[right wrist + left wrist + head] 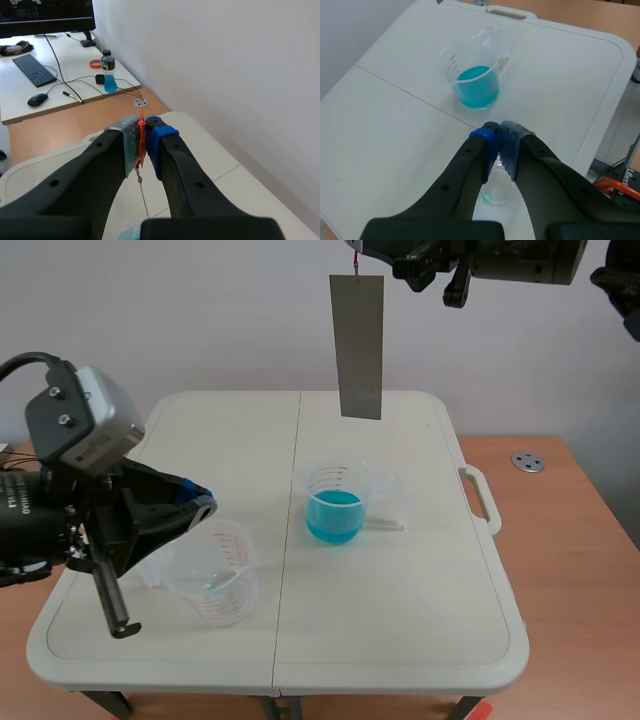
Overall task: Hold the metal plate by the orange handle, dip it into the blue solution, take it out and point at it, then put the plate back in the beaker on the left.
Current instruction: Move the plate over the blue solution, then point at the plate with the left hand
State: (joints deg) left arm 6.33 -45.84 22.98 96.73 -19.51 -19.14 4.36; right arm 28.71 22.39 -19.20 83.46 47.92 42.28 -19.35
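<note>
**Scene view.** You see the solution beaker [335, 503], clear plastic and about half filled with blue solution [333, 517], standing near the middle of the table [420, 590]. The empty beaker [215, 572] stands well apart from it, to its left and nearer the robot. The metal plate [358, 345] hangs upright high above the solution beaker, clear of the liquid. The right gripper [353, 252] pinches it by the thin orange handle [355, 272]. The left gripper [198, 506] sits low, left of the solution beaker and over the empty beaker's rim.

**Left wrist view.** The solution beaker [476, 82] lies ahead of the left gripper [498, 134] and apart from it. The gripper's pads are pressed together with nothing between them. The empty beaker [497, 191] shows under the fingers, with a faint bluish tint at its bottom.

**Right wrist view.** The right gripper [142, 134] is clamped on the orange handle [141, 146], which runs down between its two pads. The plate itself shows edge-on as a thin line below the fingers.
</note>
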